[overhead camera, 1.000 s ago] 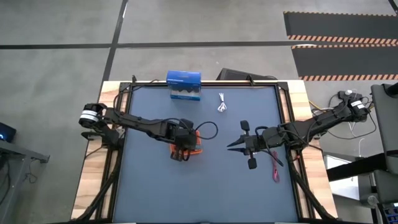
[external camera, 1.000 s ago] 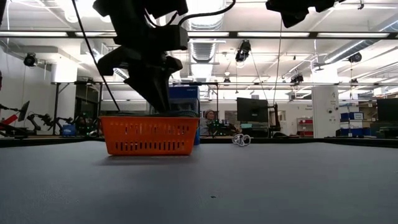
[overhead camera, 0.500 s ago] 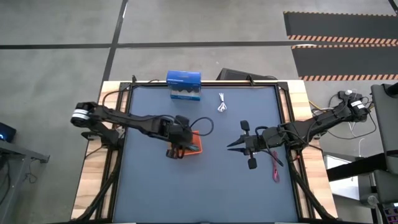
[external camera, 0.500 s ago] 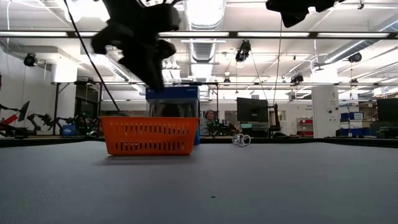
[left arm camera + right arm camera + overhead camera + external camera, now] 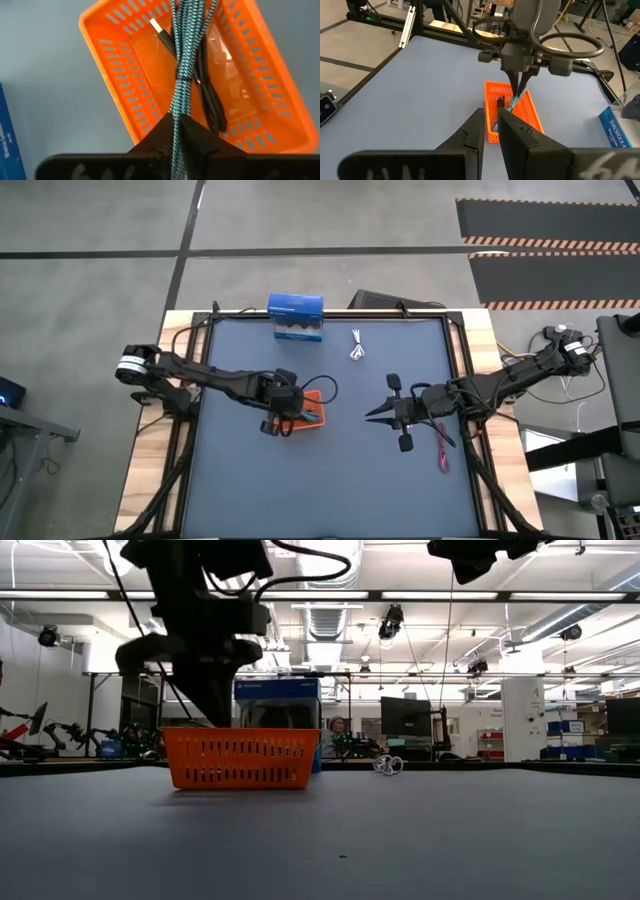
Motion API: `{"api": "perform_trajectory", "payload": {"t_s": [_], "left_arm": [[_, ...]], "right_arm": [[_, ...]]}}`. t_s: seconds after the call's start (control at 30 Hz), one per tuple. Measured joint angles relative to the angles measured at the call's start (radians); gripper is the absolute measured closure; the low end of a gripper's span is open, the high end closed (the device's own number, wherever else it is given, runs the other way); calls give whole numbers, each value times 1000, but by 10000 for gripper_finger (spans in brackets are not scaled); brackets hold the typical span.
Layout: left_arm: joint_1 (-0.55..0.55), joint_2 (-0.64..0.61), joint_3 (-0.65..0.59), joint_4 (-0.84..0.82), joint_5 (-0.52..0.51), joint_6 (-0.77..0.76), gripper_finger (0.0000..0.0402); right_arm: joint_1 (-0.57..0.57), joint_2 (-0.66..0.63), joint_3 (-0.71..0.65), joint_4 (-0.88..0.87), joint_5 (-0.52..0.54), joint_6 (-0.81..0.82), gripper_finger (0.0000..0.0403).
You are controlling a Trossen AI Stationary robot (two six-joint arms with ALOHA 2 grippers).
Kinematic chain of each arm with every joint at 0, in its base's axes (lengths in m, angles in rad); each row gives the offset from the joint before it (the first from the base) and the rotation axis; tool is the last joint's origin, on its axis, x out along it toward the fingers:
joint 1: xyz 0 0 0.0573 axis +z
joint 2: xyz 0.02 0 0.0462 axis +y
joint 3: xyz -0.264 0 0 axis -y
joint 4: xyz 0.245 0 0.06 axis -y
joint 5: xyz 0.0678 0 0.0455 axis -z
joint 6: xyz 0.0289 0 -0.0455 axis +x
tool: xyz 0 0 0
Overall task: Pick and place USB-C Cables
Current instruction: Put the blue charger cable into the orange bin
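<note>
The left gripper hangs over the left end of the orange slotted plastic tray, which sits near the middle of the dark blue table; its fingers are pinched on the teal-green braided USB-C cable, which dangles from them down into the tray; a black thin cable lies on the tray floor beneath it, a pale connector tip showing beside them.

The right gripper hovers right of the tray, well apart from it, pointing toward it; its two dark fingers lie close together with only a narrow slit between them, holding nothing.

The white bundled cable lies near the table's far edge, right of the blue cardboard box that stands against that edge; the red bundled cable lies near the table's right edge, under the right arm.

In the low view the tray stands left of centre with the left arm above it, and a seated person shows in the room behind.
</note>
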Motion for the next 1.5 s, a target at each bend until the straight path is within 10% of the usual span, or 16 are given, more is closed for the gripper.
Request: {"api": "perform_trajectory", "payload": {"t_s": [1.5], "left_arm": [[0, -5, -157, 204, -7, -1, 401]], "right_arm": [[0, 0, 0, 0, 1, 0, 360]]}}
